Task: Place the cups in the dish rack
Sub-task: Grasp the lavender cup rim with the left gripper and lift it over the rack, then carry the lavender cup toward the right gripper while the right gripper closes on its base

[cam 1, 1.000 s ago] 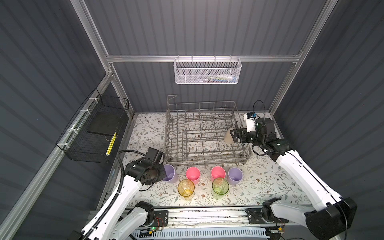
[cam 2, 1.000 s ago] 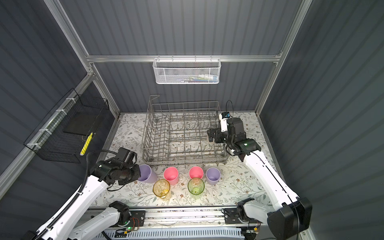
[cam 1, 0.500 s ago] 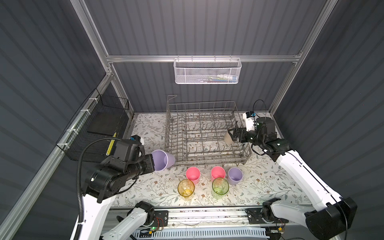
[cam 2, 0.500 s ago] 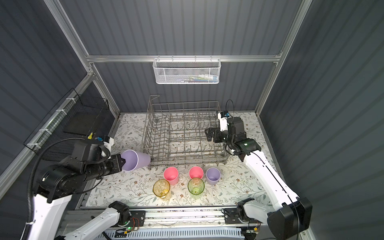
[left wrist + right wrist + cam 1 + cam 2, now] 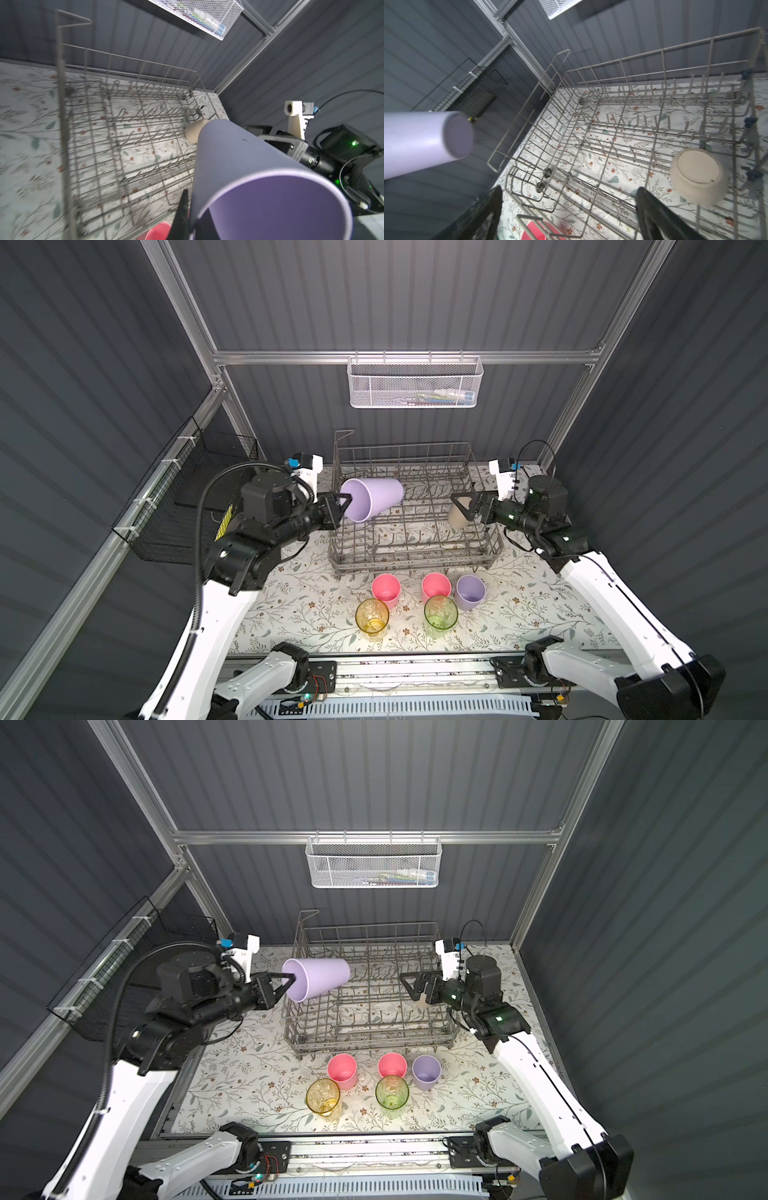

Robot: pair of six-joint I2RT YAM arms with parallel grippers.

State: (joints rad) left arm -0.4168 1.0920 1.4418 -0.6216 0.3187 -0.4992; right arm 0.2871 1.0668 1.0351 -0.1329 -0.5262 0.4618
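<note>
My left gripper (image 5: pixel 343 504) is shut on the rim of a lilac cup (image 5: pixel 376 497), one finger inside and one outside. It holds the cup on its side above the left end of the dish rack (image 5: pixel 415 558), bottom pointing right. In the left wrist view the lilac cup (image 5: pixel 249 166) fills the frame by the gripper (image 5: pixel 191 218). My right gripper (image 5: pixel 463 504) hangs open over the rack's right end. A beige cup (image 5: pixel 697 176) stands bottom up in the rack, beside the right gripper (image 5: pixel 569 193), untouched. Two pink cups (image 5: pixel 386 589) (image 5: pixel 435 585), a lilac cup (image 5: pixel 469 591), a yellow cup (image 5: pixel 372 616) and a green cup (image 5: pixel 440 614) stand on the table.
A white mesh basket (image 5: pixel 413 383) hangs on the back wall above the rack. A black wire basket (image 5: pixel 187 497) hangs on the left wall behind my left arm. The rack's tall wire sides and upright tines (image 5: pixel 643 122) stand under both grippers.
My left arm has lifted the lilac cup from the left end of the row on the table, up and right, over the rack's left end. The right arm has hardly moved.
</note>
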